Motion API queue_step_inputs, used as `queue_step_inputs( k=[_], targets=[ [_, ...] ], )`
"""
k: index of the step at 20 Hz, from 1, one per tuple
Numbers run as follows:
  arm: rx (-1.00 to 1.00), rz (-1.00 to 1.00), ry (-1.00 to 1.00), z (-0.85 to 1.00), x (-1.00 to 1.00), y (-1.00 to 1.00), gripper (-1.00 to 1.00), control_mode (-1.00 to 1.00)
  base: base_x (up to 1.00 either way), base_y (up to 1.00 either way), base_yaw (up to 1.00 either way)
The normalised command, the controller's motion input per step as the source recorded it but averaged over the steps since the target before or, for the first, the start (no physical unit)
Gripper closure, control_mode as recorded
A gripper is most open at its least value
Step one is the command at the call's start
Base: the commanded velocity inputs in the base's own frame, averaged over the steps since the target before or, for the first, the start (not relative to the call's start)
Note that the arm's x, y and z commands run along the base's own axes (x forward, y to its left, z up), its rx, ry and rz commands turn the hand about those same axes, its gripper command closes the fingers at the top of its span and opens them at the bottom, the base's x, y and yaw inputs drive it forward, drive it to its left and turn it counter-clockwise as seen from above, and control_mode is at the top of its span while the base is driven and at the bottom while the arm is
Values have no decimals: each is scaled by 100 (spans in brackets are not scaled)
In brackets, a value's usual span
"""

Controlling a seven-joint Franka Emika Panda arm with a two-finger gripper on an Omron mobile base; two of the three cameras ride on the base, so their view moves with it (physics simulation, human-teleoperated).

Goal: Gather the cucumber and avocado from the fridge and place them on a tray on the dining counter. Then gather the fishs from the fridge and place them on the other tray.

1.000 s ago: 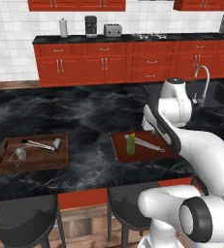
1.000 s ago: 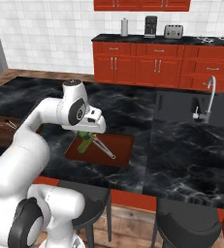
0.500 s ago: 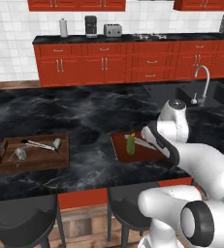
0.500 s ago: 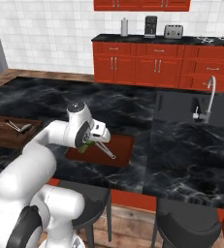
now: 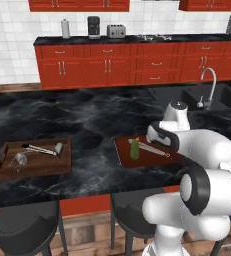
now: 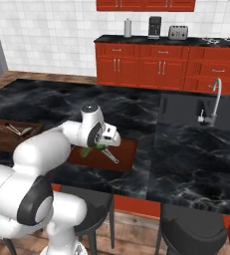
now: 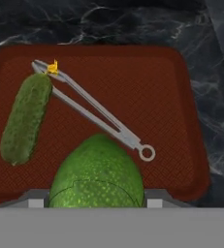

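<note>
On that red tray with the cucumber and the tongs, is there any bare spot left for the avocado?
Yes. On the red tray, the widest bare patch lies beyond the tongs, between them and the far and side rims. The other end is crowded: the cucumber lies beside the tongs' tips. The avocado, in the gripper, hangs over the near edge by the tongs' ring.

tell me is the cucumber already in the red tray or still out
In. The cucumber lies flat on the red tray, inside its rim, beside metal tongs. The avocado is above the tray, at the gripper.
</note>
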Motion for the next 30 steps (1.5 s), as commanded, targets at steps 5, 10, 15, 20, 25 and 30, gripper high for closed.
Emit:
queue_step_inputs(
  k=[5, 10, 15, 20, 25, 30],
  targets=[
    [0, 0, 8, -37, 58, -10, 100, -100, 0, 0, 0],
    [0, 0, 2, -49, 55, -22, 100, -100, 0, 0, 0],
    [0, 0, 2, -40, 33, -23, 100, -100, 0, 0, 0],
    [0, 0, 4, -35, 35, -19, 100, -100, 0, 0, 0],
    [0, 0, 4, -32, 29, -16, 100, -100, 0, 0, 0],
    [0, 0, 7, -8, 0, -1, -100, -100, 0, 0, 0]
  ],
)
